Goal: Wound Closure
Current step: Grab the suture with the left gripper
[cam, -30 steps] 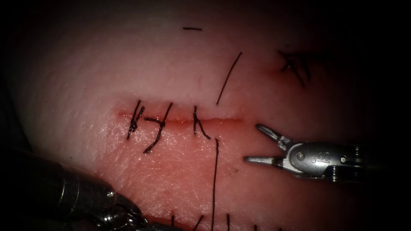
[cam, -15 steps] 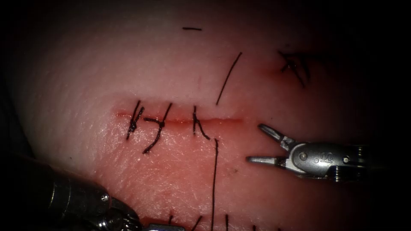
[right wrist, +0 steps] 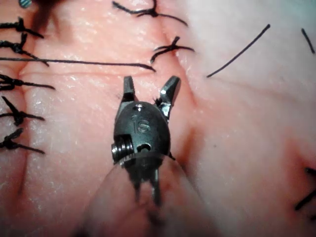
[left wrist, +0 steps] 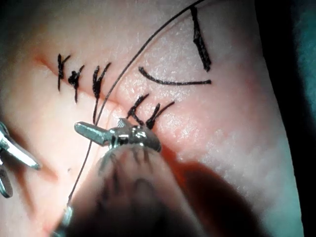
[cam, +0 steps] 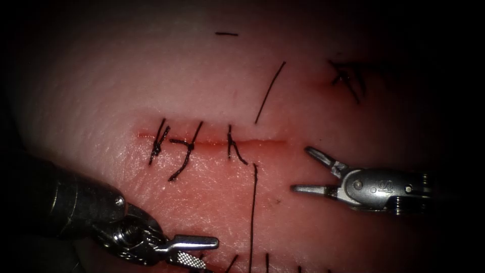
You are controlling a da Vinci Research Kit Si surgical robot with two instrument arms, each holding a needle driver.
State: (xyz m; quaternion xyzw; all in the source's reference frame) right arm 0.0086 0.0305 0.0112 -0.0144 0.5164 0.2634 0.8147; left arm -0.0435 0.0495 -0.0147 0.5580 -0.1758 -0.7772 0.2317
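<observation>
Both tools are empty. The right tool (cam: 299, 169) hovers with its jaws spread wide, just past the right end of the cut (cam: 262, 142) and a little toward the near edge of the tissue (cam: 151, 76). The left tool (cam: 209, 254) sits close to that near edge, its jaws parted and gripping nothing.

Three stitches (cam: 187, 146) cross the left and middle of the cut, and its right end is unstitched. A long thread (cam: 252, 212) runs from beside the last stitch to the near edge, between the two tools. I cannot tell where the needle lies.

As I judge it, the thread is what wants taking up. A good grasp would meet it square across the jaw faces and well clear of the last knot. It should lift gently, so that nothing tugs on the finished stitches or scrapes the tissue.
</observation>
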